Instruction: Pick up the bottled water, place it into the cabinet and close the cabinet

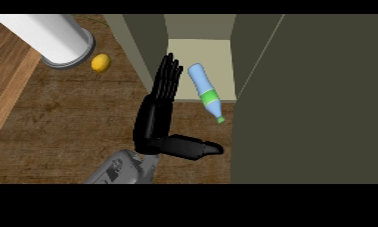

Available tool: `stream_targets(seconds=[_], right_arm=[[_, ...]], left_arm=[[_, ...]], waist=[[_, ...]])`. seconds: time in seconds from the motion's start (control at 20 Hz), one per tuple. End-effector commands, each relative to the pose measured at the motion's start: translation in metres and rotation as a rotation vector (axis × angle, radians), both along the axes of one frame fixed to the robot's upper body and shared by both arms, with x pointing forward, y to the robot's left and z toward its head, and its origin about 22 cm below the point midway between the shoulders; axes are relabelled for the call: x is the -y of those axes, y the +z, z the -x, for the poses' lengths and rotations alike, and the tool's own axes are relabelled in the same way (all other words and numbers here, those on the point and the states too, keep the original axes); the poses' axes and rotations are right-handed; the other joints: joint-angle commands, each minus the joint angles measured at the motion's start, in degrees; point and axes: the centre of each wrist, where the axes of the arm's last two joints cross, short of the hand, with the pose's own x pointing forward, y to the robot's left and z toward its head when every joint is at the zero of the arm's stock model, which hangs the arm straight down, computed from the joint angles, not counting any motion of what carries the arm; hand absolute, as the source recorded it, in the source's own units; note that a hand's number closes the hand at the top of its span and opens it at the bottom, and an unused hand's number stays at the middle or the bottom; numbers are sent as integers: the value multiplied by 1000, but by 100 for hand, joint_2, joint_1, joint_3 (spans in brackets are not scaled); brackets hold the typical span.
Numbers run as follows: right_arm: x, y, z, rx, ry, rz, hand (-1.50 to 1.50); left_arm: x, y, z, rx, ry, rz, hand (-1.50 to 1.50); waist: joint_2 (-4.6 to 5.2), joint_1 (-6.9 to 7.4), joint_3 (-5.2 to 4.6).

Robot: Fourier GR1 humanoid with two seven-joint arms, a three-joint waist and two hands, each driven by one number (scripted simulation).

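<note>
Bottle (203, 87) lies on its side at the front of the cabinet (145, 41), tilted, its pale blue base resting on the light shelf (218, 53) and its green cap (220, 119) reaching out past the shelf's front edge over the counter (66, 116); a green label (210, 96) rings it near the neck. Just left of it is the left hand (153, 118), which comes up from the lower edge on a grey forearm (122, 168). Its back faces up and it holds nothing. Its fingers (168, 78) are straight and pressed together, pointing away from the robot toward the cabinet's opening, with the tips lying at the inner face of the cabinet's left wall. The thumb (195, 148) sticks out to the right, low and well short of the bottle's cap. A thin strip of shelf shows between fingers and bottle near the base; lower down I cannot tell whether they touch. The opening is narrow, walled on the left by the olive side panel and on the right by a second panel, and the shelf behind the bottle's base is bare. The door (310, 96) stands open at the right, a broad dark slab filling that side of the view down to the counter's near part. To the left the wooden counter has free room, with a lemon (100, 62) near the cabinet's left wall and a white cylinder (48, 33) just beyond it at the upper left.
</note>
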Motion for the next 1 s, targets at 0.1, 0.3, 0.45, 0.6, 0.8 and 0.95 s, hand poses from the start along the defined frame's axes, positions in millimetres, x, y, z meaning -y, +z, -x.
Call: stream_targets(seconds=[0.1, 0.3, 0.45, 0.6, 0.8, 0.95], right_arm=[[-23, 37, -3, 31, 203, 140, 150], [-33, 40, 2, -15, 275, 119, 150], [-45, 39, 5, -31, 299, 128, 150], [-56, 44, 0, -13, 349, 111, 150], [-73, 53, 2, 31, 374, 84, 150], [-85, 44, -2, 0, 396, 85, 150]], left_arm=[[-39, -7, 39, -3, 18, 6, -150], [-56, -4, 60, -8, 48, 19, -150], [-70, -3, 78, -20, 58, 39, -150], [-78, -14, 78, -14, 72, 11, -150], [-84, 0, 89, -9, 68, 23, -150], [-102, 2, 88, -1, 106, 37, -150]], waist=[[3, 44, -4], [6, -24, -2], [-24, -45, -7], [16, -70, -12], [-36, -88, -22], [-46, -131, -27]])
